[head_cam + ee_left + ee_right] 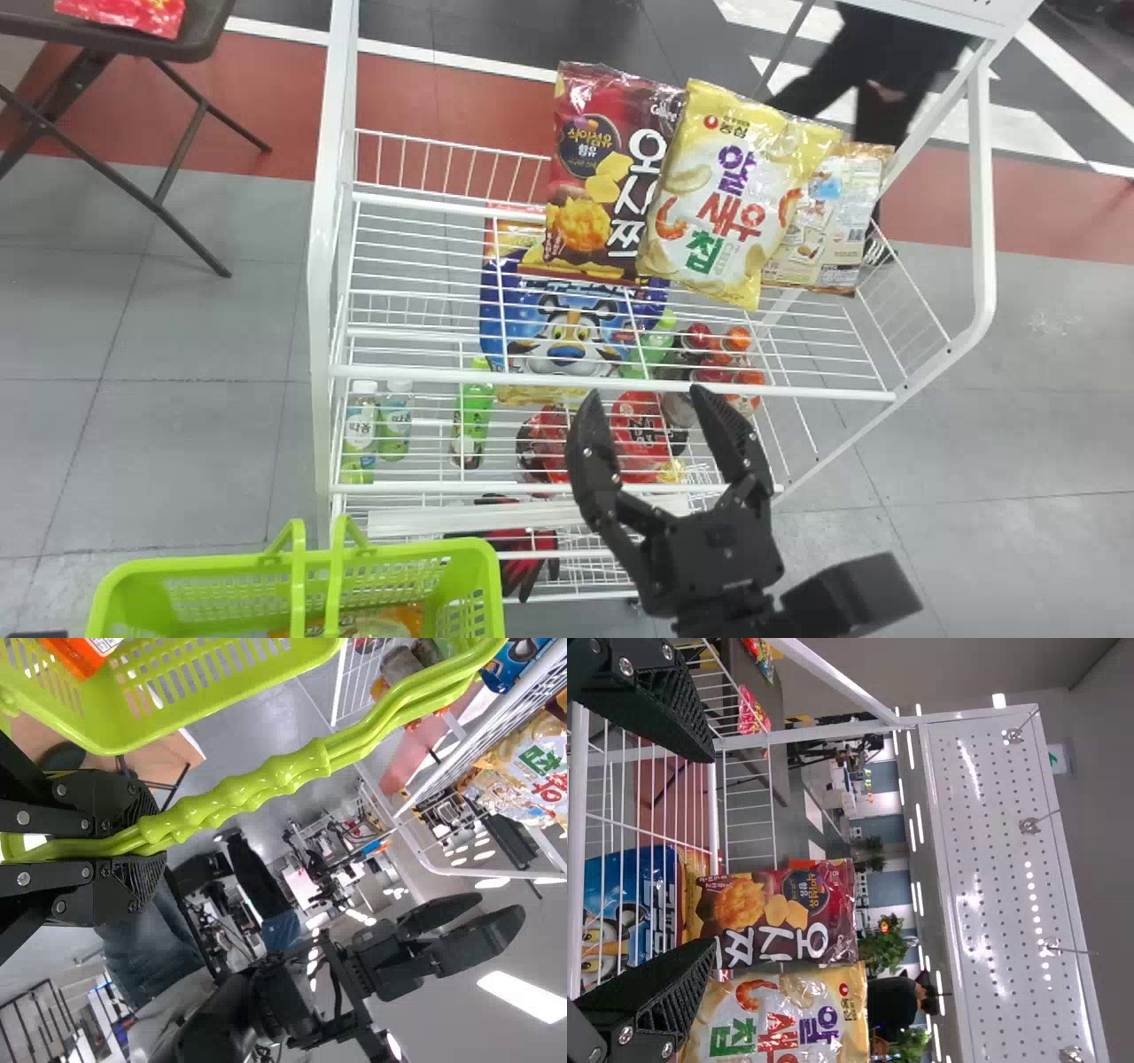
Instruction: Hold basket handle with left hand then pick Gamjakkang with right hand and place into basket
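The right jaws [647, 403] are standing wide near the rack's front rail [797, 391]. Ahead, the yellow pack [709, 208] is overlapping the dark red pack [589, 186] and tan pack [828, 230]; I cannot tell which is Gamjakkang. Open shelf [407, 301] is stretching ahead-left. Left jaws [142, 850] are gripping the basket handle [266, 780].

I count three snack bags [594, 182] just beyond the right gripper [645, 393], leaning in a row, and one blue tiger bag [567, 323] lower on the rack. Left of it, I see two white-capped bottles [360, 427], and between them and it, one green bottle [474, 412]. Nearer, on its left, there's one basket [492, 567] with two handles [297, 576].
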